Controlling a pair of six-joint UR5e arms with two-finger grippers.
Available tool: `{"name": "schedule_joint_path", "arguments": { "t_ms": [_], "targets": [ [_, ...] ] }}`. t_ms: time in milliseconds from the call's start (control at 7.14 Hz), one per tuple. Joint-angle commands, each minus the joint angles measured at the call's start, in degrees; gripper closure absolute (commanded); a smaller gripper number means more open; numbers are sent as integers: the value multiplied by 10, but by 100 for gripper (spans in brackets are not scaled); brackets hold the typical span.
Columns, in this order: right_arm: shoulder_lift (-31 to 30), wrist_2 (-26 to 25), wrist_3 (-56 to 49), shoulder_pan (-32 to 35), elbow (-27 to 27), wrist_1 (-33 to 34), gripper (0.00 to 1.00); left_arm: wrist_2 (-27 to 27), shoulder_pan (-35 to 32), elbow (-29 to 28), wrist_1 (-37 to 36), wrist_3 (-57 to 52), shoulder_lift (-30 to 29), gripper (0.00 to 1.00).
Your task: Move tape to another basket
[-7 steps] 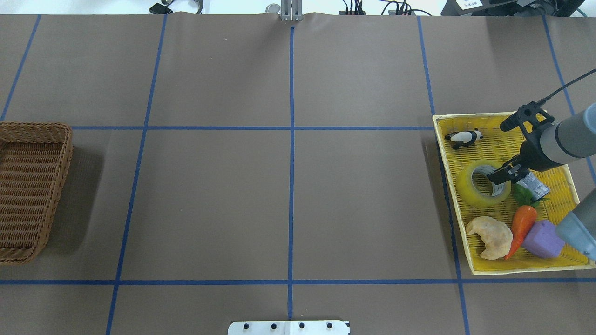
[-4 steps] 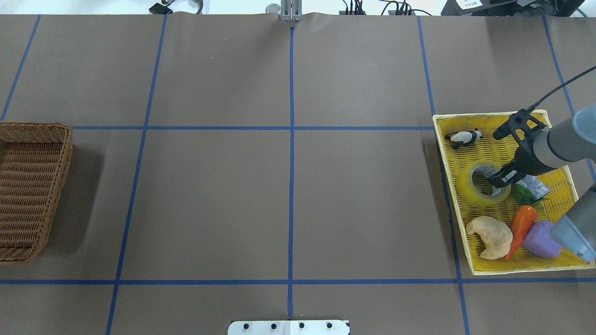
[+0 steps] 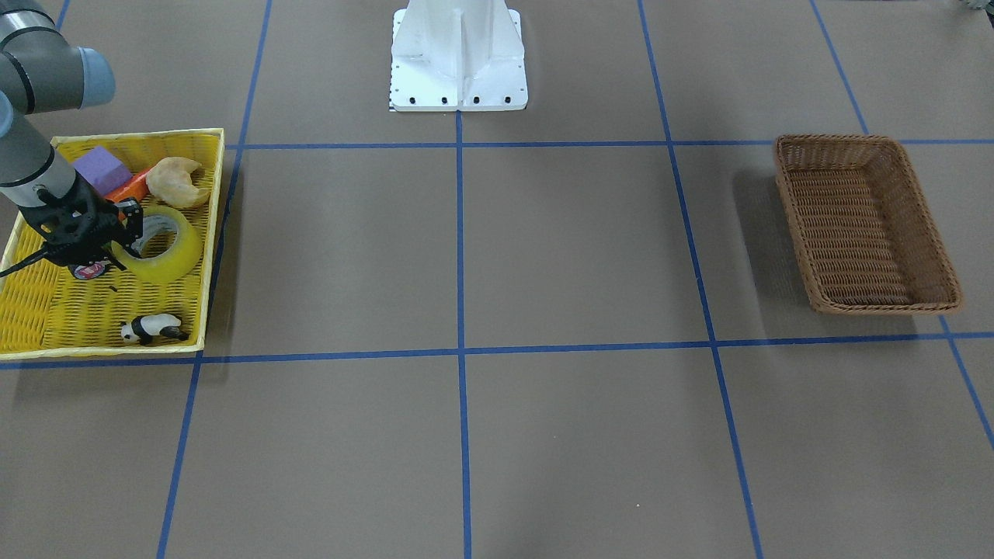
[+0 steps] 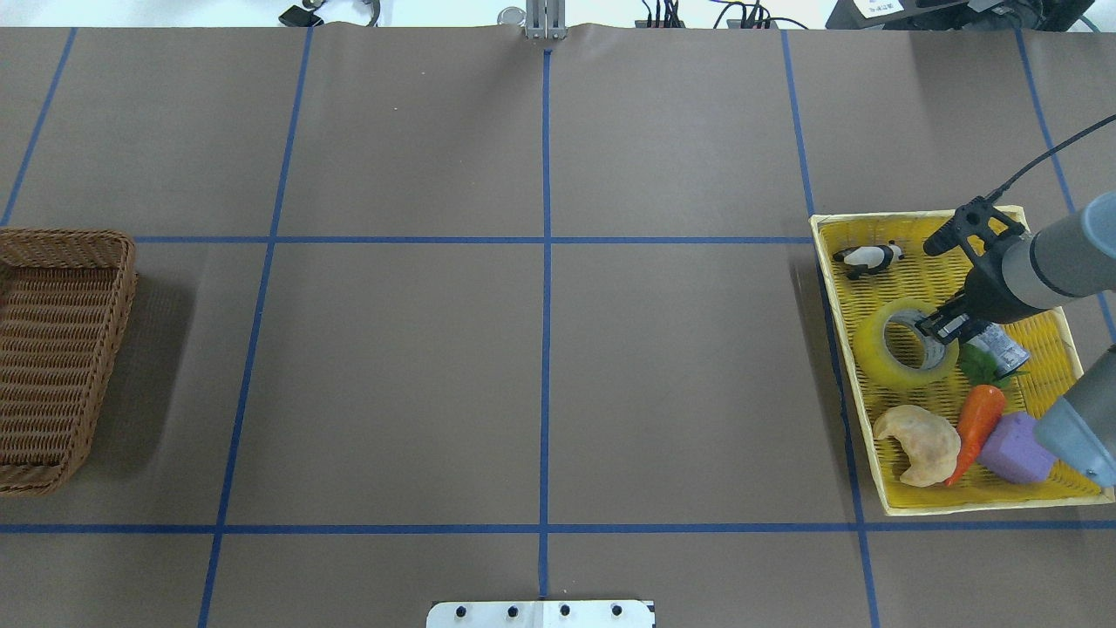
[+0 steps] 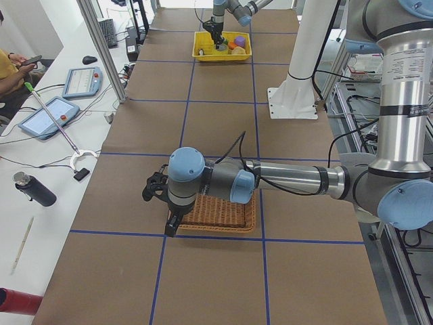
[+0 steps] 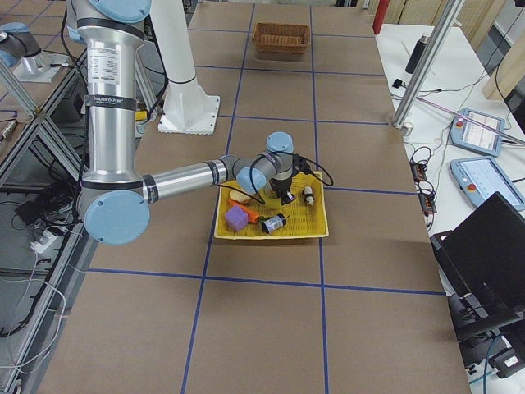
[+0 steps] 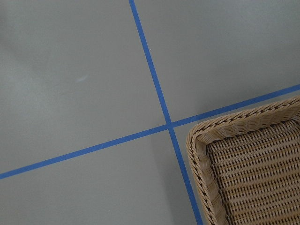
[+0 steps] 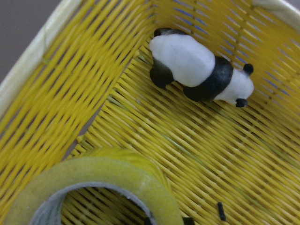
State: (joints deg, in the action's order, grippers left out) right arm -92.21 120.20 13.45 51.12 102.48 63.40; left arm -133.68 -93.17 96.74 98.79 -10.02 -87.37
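Observation:
The yellow-green tape (image 4: 879,356) lies in the yellow tray (image 4: 835,288), tipped up a little on the gripper's side. It also shows in the front view (image 3: 175,260) and the right wrist view (image 8: 93,171). My right gripper (image 4: 940,328) is shut on the tape's wall, one finger inside the grey core and one outside; it also shows in the front view (image 3: 124,237). The brown wicker basket (image 4: 122,288) stands at the far left of the table. My left gripper (image 5: 172,225) hovers at that basket's corner (image 7: 206,159); I cannot tell whether it is open or shut.
The tray also holds a toy panda (image 4: 867,257), a silvery cylinder (image 4: 998,347) right beside the gripper, a croissant (image 4: 920,440), a carrot (image 4: 976,419) and a purple block (image 4: 1016,449). The robot's white base (image 3: 458,54) stands at mid-table.
The right gripper's fingers have drawn together on the tape's wall, and the wrist has shifted slightly. The tape's gripped side has tipped up a little.

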Motion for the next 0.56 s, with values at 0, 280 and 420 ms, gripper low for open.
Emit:
{"name": "schedule_joint_path", "arguments": {
  "t_ms": [0, 280, 420],
  "targets": [
    [-6, 53, -4, 55, 27, 2, 100, 0, 0, 2, 0, 1, 0, 1],
    [11, 128, 1, 120, 30, 2, 100, 0, 0, 4, 18, 1, -3, 1],
    [25, 128, 6, 122, 31, 1, 100, 0, 0, 5, 32, 1, -1, 1]
  ]
}}
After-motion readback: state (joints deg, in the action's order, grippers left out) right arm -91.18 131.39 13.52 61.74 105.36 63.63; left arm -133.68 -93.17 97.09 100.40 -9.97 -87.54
